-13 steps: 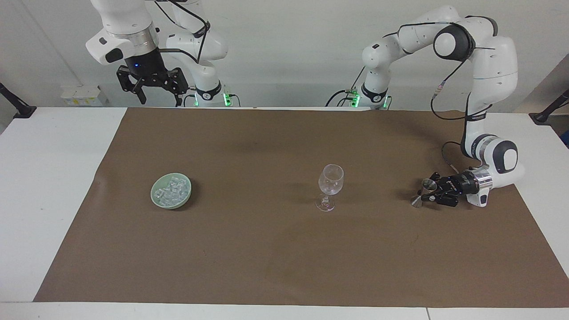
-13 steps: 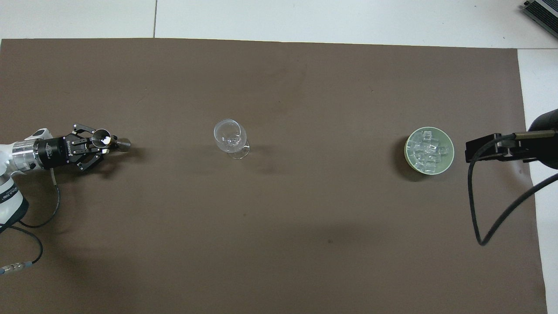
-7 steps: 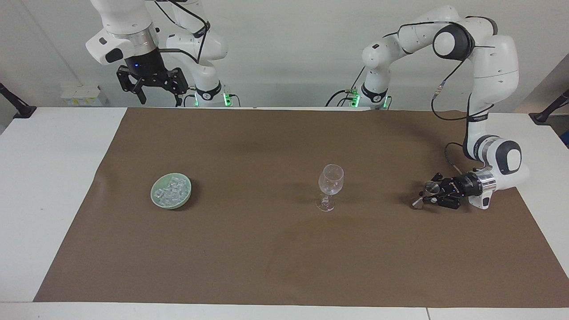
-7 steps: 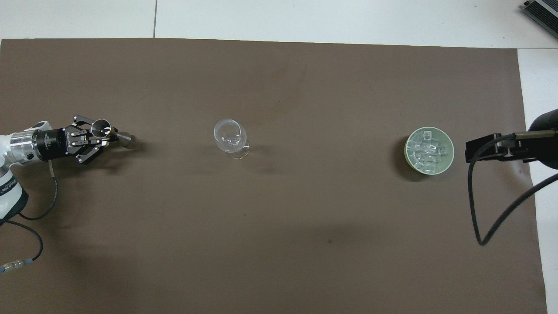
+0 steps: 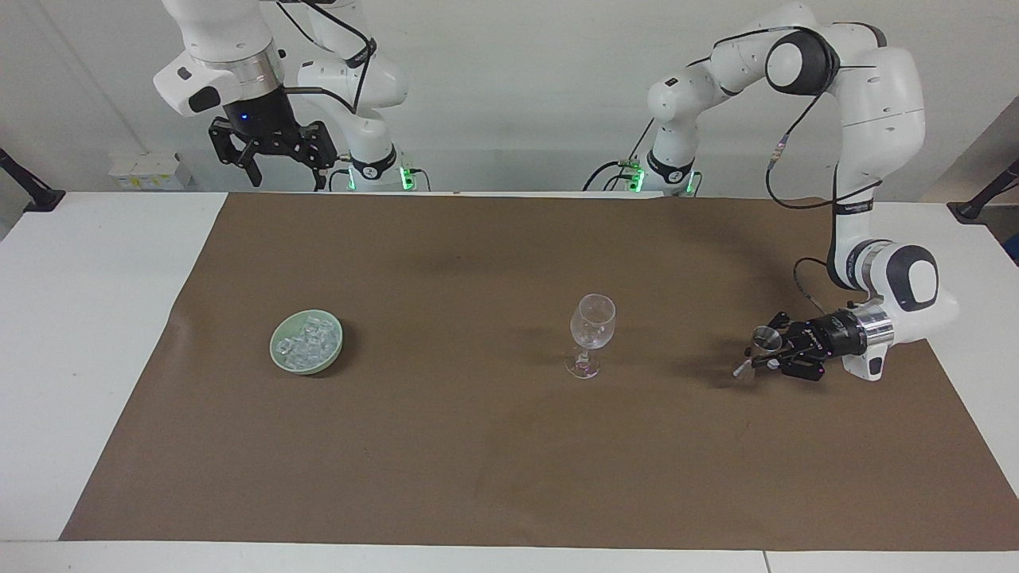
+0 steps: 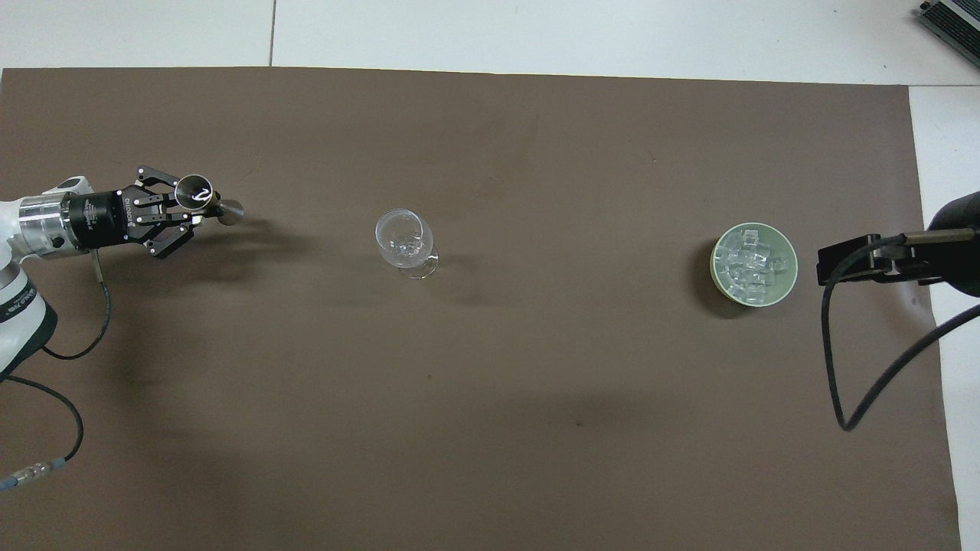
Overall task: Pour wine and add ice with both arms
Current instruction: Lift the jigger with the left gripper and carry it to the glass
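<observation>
A clear stemmed wine glass (image 5: 592, 322) (image 6: 402, 239) stands upright mid-mat and looks empty. My left gripper (image 5: 766, 354) (image 6: 200, 210) lies level, low over the mat at the left arm's end, shut on the waist of a small metal jigger (image 5: 766, 341) (image 6: 193, 193). The jigger is tilted, its lower end toward the glass. I cannot tell whether wine is in it. The ice (image 5: 305, 341) (image 6: 750, 264) is heaped in a pale green bowl (image 5: 338, 350) (image 6: 716, 264) toward the right arm's end. My right gripper (image 5: 285, 171) hangs open and empty, high over the table edge by its base, and waits.
A brown mat (image 5: 478, 446) covers most of the white table (image 5: 87, 358). A black cable (image 6: 834, 367) loops over the mat's edge near the bowl in the overhead view.
My left gripper has lifted the jigger off the mat and carried it slightly farther from the robots, tilting it. The right arm held still.
</observation>
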`<state>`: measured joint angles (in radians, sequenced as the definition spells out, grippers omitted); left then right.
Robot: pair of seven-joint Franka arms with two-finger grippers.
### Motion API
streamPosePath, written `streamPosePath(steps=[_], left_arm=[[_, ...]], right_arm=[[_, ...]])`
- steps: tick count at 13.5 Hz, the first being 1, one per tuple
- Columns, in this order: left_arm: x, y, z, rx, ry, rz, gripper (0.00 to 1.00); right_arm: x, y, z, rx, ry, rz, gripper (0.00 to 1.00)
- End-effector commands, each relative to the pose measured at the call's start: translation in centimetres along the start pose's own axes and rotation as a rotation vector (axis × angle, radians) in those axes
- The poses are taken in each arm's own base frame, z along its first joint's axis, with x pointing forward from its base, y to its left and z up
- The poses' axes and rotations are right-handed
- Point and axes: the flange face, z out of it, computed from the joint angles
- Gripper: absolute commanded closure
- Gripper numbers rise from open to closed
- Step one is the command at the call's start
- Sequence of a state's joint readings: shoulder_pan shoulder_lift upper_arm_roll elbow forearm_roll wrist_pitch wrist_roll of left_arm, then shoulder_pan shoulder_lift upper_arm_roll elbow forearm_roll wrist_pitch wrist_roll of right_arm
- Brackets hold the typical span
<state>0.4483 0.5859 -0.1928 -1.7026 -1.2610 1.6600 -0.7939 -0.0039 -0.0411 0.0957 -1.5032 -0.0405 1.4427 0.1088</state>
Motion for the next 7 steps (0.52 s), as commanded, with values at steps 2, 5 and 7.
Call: streamPosePath(steps=[2, 5, 7], left_arm=[[-5.2, 0.2, 1.9, -0.046, 0.082, -0.007, 1.00], [-7.6, -0.7, 3.5, -0.081, 0.123, 0.015, 1.00], [-8.4, -1.2, 4.6, -0.085, 0.138, 0.023, 1.00]], right_arm=[[-0.6, 0.3, 0.0, 0.022, 0.006, -0.018, 0.00], [-0.6, 0.3, 0.0, 0.022, 0.005, -0.018, 0.00], [-0.6, 0.3, 0.0, 0.022, 0.005, -0.018, 0.00]])
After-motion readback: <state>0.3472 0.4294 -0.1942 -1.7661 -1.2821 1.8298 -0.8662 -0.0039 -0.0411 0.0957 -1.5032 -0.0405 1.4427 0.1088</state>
